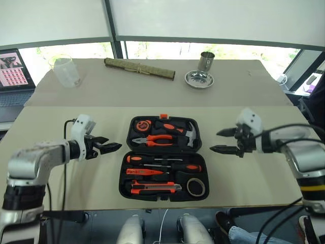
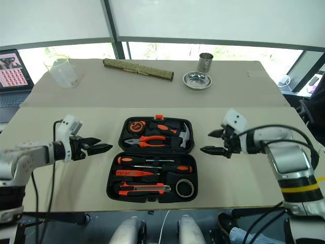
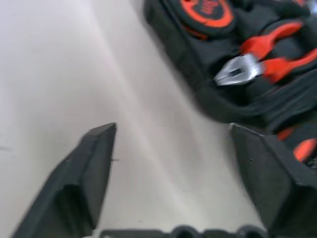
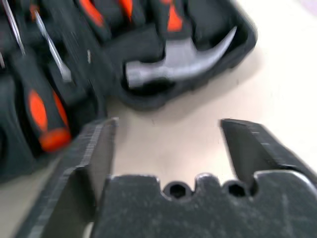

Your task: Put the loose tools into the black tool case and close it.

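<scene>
Lying open and flat at the tan table's (image 1: 61, 152) near middle, the black plastic hinged tool case (image 1: 163, 158) already holds screwdrivers, utility knife and tape roll. It sits between the left gripper (image 1: 104, 147) and right gripper (image 1: 223, 141), whose empty jaws stand apart, pointing inward. The case's hinge runs left to right, with the lid half beyond it and both grippers about equally near.

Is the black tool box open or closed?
Open. The black tool case lies flat with both halves spread, so its tools show: hammer, pliers and utility knife.
</scene>
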Controlling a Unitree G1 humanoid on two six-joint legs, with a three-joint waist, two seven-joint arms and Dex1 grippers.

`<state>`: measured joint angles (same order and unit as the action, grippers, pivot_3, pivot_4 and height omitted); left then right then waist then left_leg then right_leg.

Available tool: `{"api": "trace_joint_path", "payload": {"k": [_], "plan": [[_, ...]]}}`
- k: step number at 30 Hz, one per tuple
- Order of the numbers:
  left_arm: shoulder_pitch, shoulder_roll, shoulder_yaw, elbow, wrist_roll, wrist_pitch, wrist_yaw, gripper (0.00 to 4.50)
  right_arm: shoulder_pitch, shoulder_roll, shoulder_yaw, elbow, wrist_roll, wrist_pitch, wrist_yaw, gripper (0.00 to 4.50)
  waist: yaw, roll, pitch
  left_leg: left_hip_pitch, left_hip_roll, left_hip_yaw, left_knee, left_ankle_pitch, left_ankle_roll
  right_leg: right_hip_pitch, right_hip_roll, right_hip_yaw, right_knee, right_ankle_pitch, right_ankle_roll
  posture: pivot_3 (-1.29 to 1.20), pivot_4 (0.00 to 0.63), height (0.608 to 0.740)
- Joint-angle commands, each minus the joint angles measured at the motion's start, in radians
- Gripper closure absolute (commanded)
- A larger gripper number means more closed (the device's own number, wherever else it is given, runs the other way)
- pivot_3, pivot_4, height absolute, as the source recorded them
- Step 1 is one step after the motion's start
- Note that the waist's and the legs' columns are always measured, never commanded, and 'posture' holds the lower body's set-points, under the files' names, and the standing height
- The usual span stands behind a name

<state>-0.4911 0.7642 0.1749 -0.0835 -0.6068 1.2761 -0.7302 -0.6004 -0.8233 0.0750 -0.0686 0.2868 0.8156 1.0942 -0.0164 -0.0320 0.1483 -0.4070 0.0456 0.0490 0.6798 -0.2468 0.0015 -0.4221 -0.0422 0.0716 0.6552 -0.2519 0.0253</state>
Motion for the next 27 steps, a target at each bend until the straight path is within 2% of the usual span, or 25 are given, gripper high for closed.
{"api": "trace_joint_path", "payload": {"k": [1,4,9,14,17,21,24,27], "plan": [[-0.100,-0.099,0.032,0.051,-0.019,0.085,0.093,0.00,-0.115,0.051,0.005,0.015,0.045,0.261,-0.083,0.01,0.001,0.000,0.000,0.000,0.000,0.000,0.000,0.000,0.000,0.000,0.000,0.000,0.000,0.000,0.000,0.00,0.150,0.740],[-0.131,-0.141,0.014,0.077,0.022,0.074,0.156,0.00,-0.199,0.120,0.001,0.097,0.044,0.411,-0.167,0.01,0.001,-0.001,0.000,-0.001,0.000,-0.001,0.000,0.000,0.000,0.000,0.000,0.000,0.000,0.000,0.000,0.00,0.150,0.740],[-0.132,-0.166,-0.011,0.088,0.032,0.069,0.180,0.00,-0.258,0.163,0.049,0.184,0.025,0.489,-0.253,0.01,0.001,0.000,0.000,-0.005,-0.001,-0.001,-0.001,0.000,0.000,-0.004,-0.001,0.000,0.000,0.000,0.000,0.00,0.150,0.740],[-0.130,-0.165,-0.028,0.096,0.041,0.058,0.181,0.00,-0.256,0.168,0.101,0.187,0.039,0.502,-0.261,0.01,0.001,0.000,0.000,-0.005,-0.001,-0.001,0.000,0.000,0.000,-0.004,-0.001,-0.001,0.000,0.000,0.000,0.00,0.150,0.740],[-0.123,-0.165,-0.039,0.102,0.050,0.047,0.184,0.73,-0.254,0.189,0.111,0.223,0.051,0.513,-0.267,0.00,0.001,0.000,0.000,-0.005,-0.001,-0.002,0.000,0.000,0.000,-0.004,-0.001,-0.001,0.000,0.000,0.000,0.00,0.150,0.740],[-0.116,-0.185,-0.037,0.112,0.053,0.041,0.190,2.16,-0.249,0.205,0.129,0.280,0.032,0.507,-0.302,1.08,0.001,0.000,0.000,-0.005,-0.001,-0.002,0.000,0.000,0.000,-0.004,-0.001,-0.001,0.000,0.000,0.000,0.00,0.150,0.740],[-0.112,-0.198,-0.040,0.110,0.055,0.039,0.197,3.29,-0.247,0.204,0.144,0.304,0.026,0.504,-0.313,2.22,0.000,-0.001,0.000,-0.004,-0.001,-0.002,0.000,0.000,0.000,-0.003,-0.001,-0.001,0.000,0.000,0.000,0.00,0.150,0.740],[-0.105,-0.203,-0.041,0.113,0.066,0.037,0.208,4.31,-0.246,0.209,0.145,0.324,0.023,0.503,-0.326,3.15,0.002,-0.001,-0.001,-0.001,-0.002,-0.002,0.000,0.000,-0.001,0.001,-0.002,-0.001,0.000,0.000,0.000,0.00,0.150,0.740]]}}
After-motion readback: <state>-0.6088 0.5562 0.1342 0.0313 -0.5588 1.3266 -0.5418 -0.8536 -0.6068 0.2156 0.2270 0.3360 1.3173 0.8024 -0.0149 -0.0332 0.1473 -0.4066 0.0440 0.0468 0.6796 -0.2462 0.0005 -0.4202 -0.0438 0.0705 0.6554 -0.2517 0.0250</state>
